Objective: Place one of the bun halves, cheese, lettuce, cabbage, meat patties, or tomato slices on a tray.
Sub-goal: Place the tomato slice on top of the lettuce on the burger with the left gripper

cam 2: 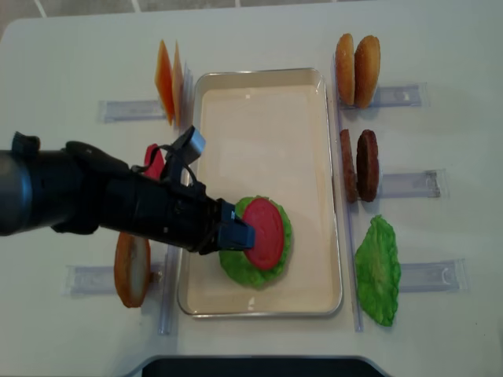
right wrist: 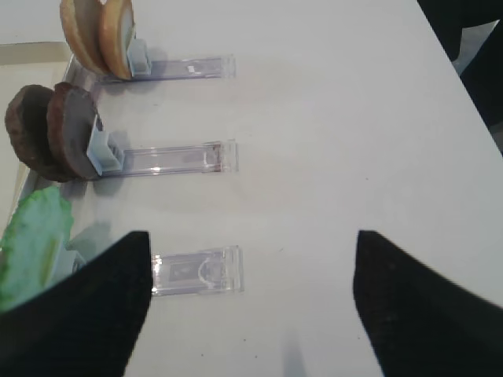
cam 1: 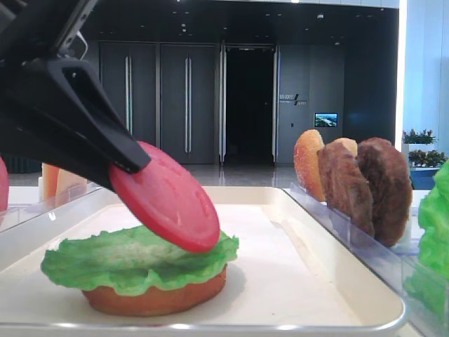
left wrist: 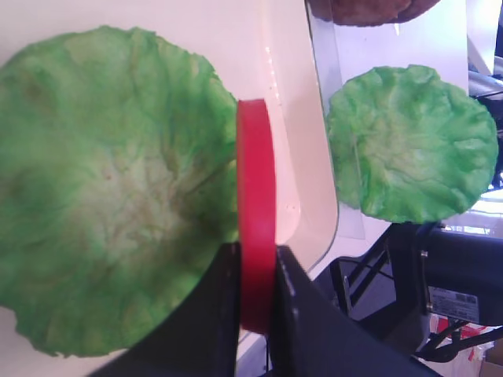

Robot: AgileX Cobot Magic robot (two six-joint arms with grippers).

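Right now the left gripper (left wrist: 255, 294) is pinching a tomato slice (cam 1: 165, 196) by its edge, jaws tight on either face, slice tilted with its low rim just meeting the lettuce leaf (cam 1: 133, 261) directly under the claw. That leaf sits on a bun half (cam 1: 158, 298) on the tray (cam 1: 295, 260), so the stack is right beneath the fingertips and slightly ahead of them. Main risk, in my read: the slice is angled, not flat, so if the jaws let go here it pivots on that low rim and may slide off the ruffled leaf toward the far side of the tray rather than settle centred. Second risk: pressing further down drags the leaf sideways off the bun, since the leaf looks loose. Third: the fingers (left wrist: 302, 314) grip only the slice's upper edge, so pulling back could hook the disc and flip it. Further out, beyond the tray rim on the far side from the claw, meat patties (cam 2: 357, 166), spare bun halves (cam 2: 356, 60) and another lettuce piece (cam 2: 378, 269) stand in clear holders (right wrist: 189, 159); they look well clear. The right gripper (right wrist: 251, 298) hangs spread over bare table, holding nothing, nowhere near the stack.
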